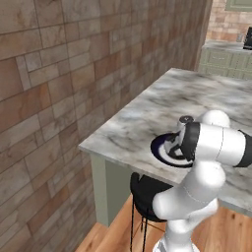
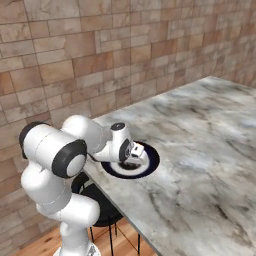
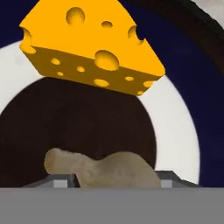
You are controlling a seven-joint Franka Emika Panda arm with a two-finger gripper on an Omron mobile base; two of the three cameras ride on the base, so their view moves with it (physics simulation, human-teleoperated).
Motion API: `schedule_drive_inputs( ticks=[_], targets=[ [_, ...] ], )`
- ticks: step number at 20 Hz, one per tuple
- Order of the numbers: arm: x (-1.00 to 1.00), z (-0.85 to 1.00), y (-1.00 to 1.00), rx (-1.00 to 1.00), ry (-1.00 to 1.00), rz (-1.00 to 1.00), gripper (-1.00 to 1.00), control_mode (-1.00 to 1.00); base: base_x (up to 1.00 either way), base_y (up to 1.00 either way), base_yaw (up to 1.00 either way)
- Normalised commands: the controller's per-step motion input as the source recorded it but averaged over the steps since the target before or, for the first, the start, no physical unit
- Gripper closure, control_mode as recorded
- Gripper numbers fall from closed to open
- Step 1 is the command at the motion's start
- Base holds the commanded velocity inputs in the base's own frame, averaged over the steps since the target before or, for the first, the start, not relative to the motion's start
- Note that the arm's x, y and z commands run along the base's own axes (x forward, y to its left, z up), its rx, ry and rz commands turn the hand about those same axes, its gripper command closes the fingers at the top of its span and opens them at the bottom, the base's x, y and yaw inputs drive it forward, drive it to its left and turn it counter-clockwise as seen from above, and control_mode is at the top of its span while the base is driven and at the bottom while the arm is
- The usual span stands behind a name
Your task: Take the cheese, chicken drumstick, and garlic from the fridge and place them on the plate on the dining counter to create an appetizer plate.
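Observation:
On the dining counter [image 1: 162, 93] [image 2: 205, 145] lies the round navy plate [image 1: 158, 147] [image 2: 151, 166] [image 3: 177, 127], close to the counter's near edge. The yellow cheese [image 3: 89, 48] wedge rests on the plate's pale ring. Across the plate's dark centre lies the brown chicken drumstick [image 3: 111, 168], between my fingertips. My gripper [image 3: 113, 183] [image 2: 138, 149] hovers low over the plate, its jaws standing apart on either side of the drumstick. The garlic and the fridge are out of view.
A brick wall [image 1: 49, 98] runs along the left of the counter. A black round stool [image 1: 145, 194] [image 2: 102, 200] stands under the counter's edge below the plate. Green cabinets [image 1: 226, 59] sit far back. The marbled slab stretches away bare beyond the plate.

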Motion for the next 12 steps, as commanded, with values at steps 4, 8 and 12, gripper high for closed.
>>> schedule_drive_inputs(
  ticks=[4, 8, 12],
  targets=[
    [-0.25, 0.34, -0.08, 0.01, 0.0, 0.0, -1.0, -1.0, 0.0, 0.0, 0.0],
    [-0.4, 0.47, 0.0, 0.0, 0.0, 0.0, -1.0, -1.0, 0.0, 0.0, 0.0],
    [-0.59, 0.43, 0.0, 0.0, -0.05, 0.0, -1.0, -1.0, 0.0, 0.0, 0.0]
  ],
)
